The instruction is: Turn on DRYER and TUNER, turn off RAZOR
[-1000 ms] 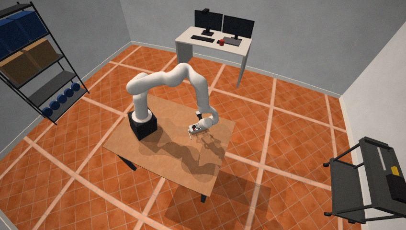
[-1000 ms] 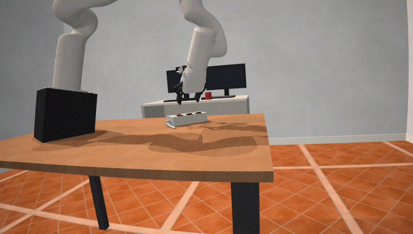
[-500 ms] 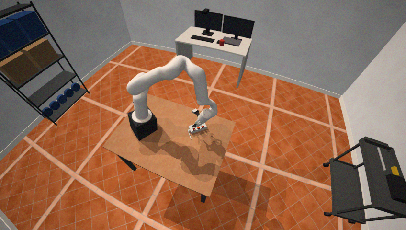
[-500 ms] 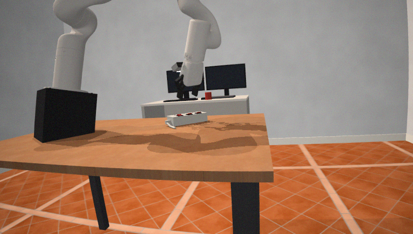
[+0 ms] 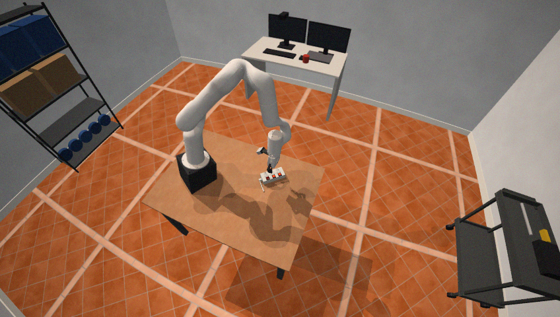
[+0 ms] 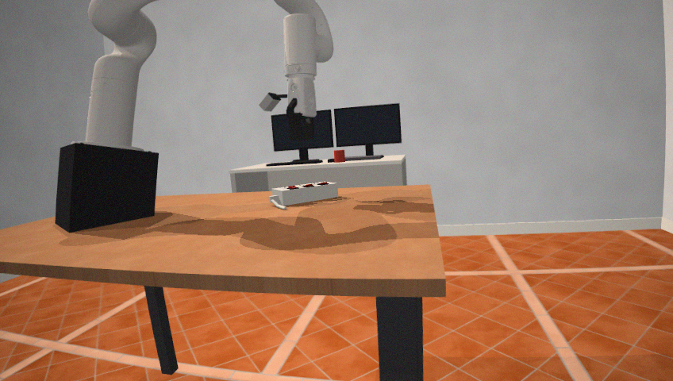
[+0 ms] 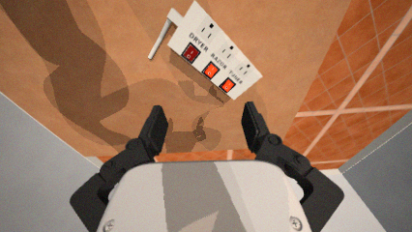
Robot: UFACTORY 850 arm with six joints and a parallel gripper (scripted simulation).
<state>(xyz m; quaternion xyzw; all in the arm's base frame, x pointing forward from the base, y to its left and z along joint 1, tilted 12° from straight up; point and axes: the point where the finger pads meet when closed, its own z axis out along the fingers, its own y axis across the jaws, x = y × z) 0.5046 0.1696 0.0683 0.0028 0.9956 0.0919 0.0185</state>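
Grey walls and an orange tiled floor surround the wooden bench [image 6: 226,264] I'm working over. My gripper [image 7: 203,113] hangs high above the bench with its two black fingers spread fully wide and nothing between them; from the exterior view it [image 6: 297,123] sits well above the power strip [image 6: 304,192], not touching it. On my wrist view the white power strip [image 7: 215,50] lies flat and right way up, angled diagonally, its stub of cable [image 7: 161,40] pointing away from the sockets. I can read three labelled rocker switches: the DRYER switch [image 7: 191,53] looks darker red, while the RAZOR switch [image 7: 210,71] and the TUNER switch [image 7: 226,85] glow bright orange-red. From the top view the strip [image 5: 273,177] rests towards the far right part of the bench, nearer the right edge than the arm's black base [image 5: 196,174], which stands by the middle of the left edge. Beyond the bench I see a white desk [image 5: 294,67] with two monitors [image 5: 308,33] and a red mug [image 5: 305,58].
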